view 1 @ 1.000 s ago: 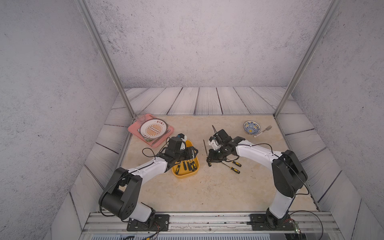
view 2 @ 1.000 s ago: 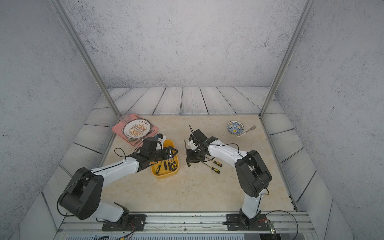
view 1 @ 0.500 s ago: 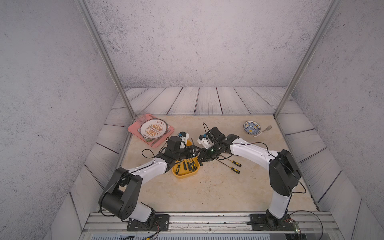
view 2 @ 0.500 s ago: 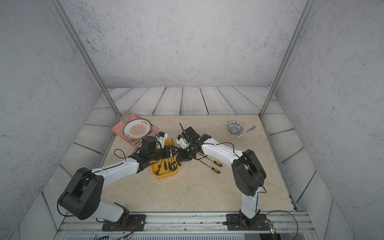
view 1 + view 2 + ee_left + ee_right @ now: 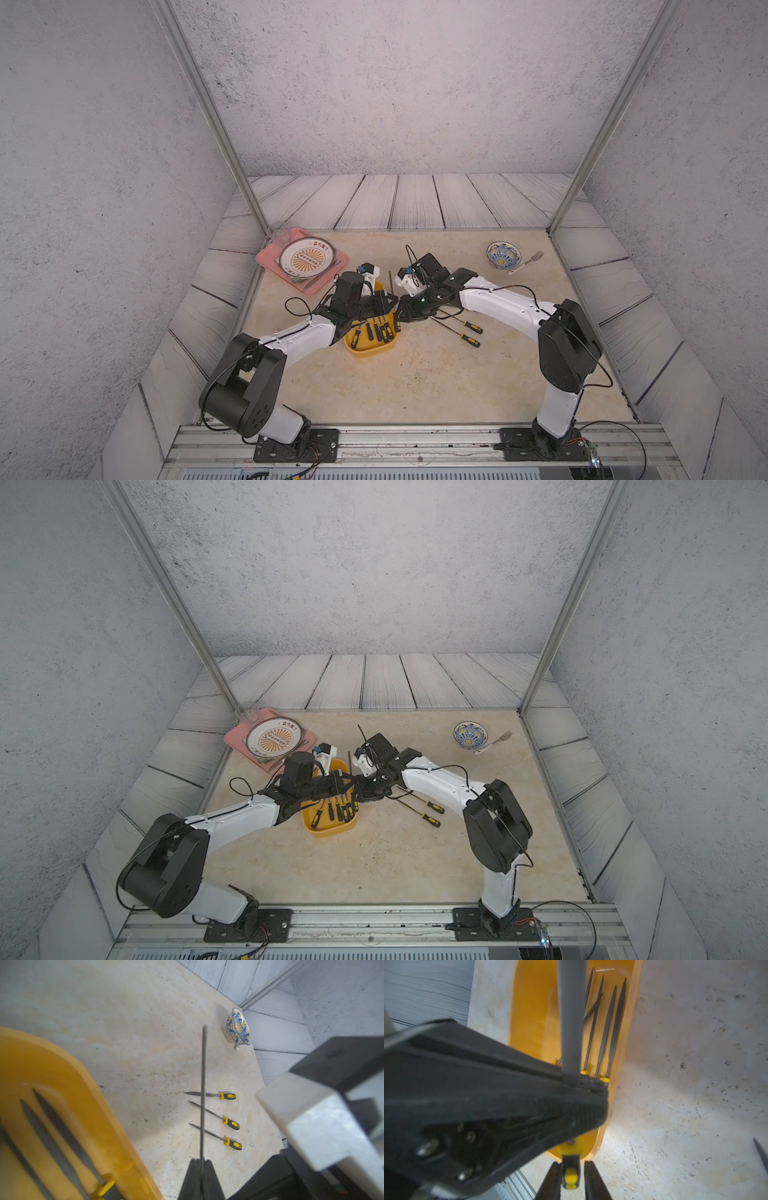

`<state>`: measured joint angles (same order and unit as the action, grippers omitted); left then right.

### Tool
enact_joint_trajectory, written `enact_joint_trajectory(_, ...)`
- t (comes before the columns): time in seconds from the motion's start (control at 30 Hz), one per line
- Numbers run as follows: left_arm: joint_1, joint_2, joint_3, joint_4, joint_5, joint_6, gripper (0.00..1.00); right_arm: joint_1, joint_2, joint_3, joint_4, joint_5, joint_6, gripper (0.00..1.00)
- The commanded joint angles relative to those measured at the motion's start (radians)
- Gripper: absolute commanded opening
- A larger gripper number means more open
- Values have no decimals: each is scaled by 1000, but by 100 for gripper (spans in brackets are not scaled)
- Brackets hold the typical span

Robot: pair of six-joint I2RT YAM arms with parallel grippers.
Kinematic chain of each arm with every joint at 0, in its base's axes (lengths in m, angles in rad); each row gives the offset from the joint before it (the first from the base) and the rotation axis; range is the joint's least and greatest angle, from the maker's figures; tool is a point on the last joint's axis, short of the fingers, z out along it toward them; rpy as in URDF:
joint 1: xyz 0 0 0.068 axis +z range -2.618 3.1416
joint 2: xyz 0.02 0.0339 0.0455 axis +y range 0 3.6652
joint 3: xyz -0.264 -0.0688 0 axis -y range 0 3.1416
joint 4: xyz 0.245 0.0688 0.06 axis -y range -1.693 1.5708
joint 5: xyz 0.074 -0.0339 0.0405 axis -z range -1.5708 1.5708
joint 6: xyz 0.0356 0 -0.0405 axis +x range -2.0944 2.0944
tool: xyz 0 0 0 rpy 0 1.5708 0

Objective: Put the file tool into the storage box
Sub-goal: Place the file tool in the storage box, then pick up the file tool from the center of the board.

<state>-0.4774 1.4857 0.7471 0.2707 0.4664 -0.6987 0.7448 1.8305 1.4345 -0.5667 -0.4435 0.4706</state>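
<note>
Left claw [image 5: 201,1161] now clamps the file [image 5: 202,1084] above the storage box [image 5: 52,1053] of files [image 5: 608,1022]; right claw [image 5: 572,1165] parted.

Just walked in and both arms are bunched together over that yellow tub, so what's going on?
A handover, it seems. The left gripper is shut on the grey metal shaft of a slim file with a black-and-yellow handle, by the rim of the shallow yellow plastic storage box. The right gripper flanks that handle, jaws slightly apart. Several files already lie in the box; three more files wait on the beige tabletop.
</note>
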Motion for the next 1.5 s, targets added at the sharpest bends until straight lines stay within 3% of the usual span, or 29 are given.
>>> enact_joint_trajectory(0.0,8,-40,-8,-93,-123,50,6,-4,-31,4,-1,35,12,25)
enact_joint_trajectory(0.2,8,-112,-9,-269,-413,83,10,-4,-36,-11,-1,63,16,26)
enact_joint_trajectory(0.33,8,-83,15,-321,-428,85,40,-4,-25,-10,-42,134,18,27)
enact_joint_trajectory(0.4,7,-72,25,-327,-413,87,47,-5,-21,-11,-73,180,16,28)
enact_joint_trajectory(0.53,7,-68,24,-329,-415,83,49,-5,-16,-18,-160,319,15,30)
enact_joint_trajectory(0.77,7,-66,27,-333,-414,81,48,-17,26,-63,-399,708,17,34)
enact_joint_trajectory(0.87,7,-62,30,-334,-408,80,48,-37,29,-121,-436,785,26,36)
enact_joint_trajectory(1.1,7,-60,29,-329,-400,75,49,-103,-4,-256,-373,707,20,37)
enact_joint_trajectory(1.47,7,-67,28,-326,-397,74,49,-167,20,-270,-275,580,-65,36)
